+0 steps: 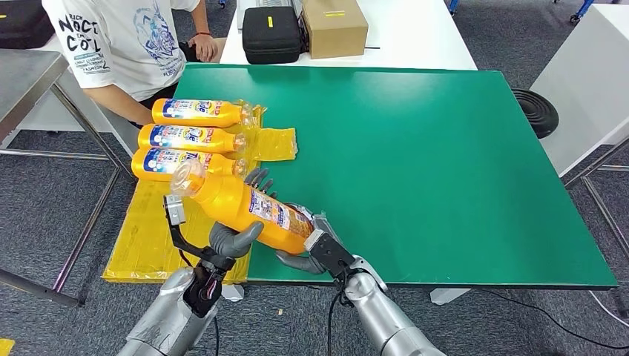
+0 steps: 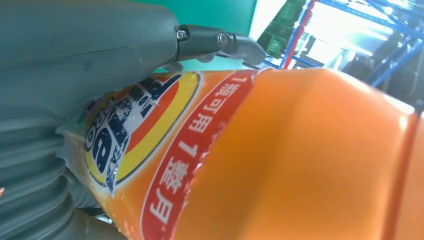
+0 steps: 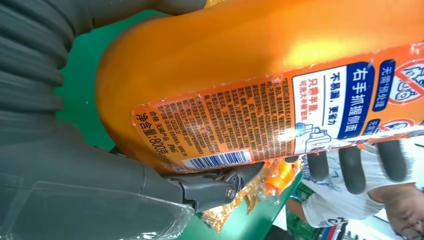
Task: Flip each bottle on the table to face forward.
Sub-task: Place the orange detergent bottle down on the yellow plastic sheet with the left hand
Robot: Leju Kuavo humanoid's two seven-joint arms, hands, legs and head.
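A green counter (image 1: 445,163) on grey carpet, a yellow plastic sheet (image 1: 152,237) hanging over its near-left edge, and the action sits right at that corner. The held bottle (image 1: 241,206), orange, is up off the counter and tilted, clear cap toward the far left, base toward the robot. Its small-print back label with the barcode faces up to the head camera, while the left wrist view has the big brand label on the underside, so I'd call this one mid-flip, not yet turned face up.

Both hands are on it. The left hand (image 1: 234,239) cups the body from beneath, thumb wrapped up the near side, fingertips showing past the bottle's far side. The right hand (image 1: 304,256) grips the base end, the left hand's dark fingertips (image 3: 352,170) showing at the label's edge in the right wrist view. Firm two-handed hold, nothing slack.

Next, as I read it: roll the bottle about its long axis until the brand label comes round on top, then lay it down beside the others without knocking them.

Just beyond, three bottles (image 1: 189,139) lie side by side on the sheet, brand labels up, caps pointing right. These look done. A person in a white T-shirt (image 1: 122,44) sits at the far-left corner; farther back, a black case (image 1: 271,33) and a cardboard box (image 1: 334,26) on a white table.
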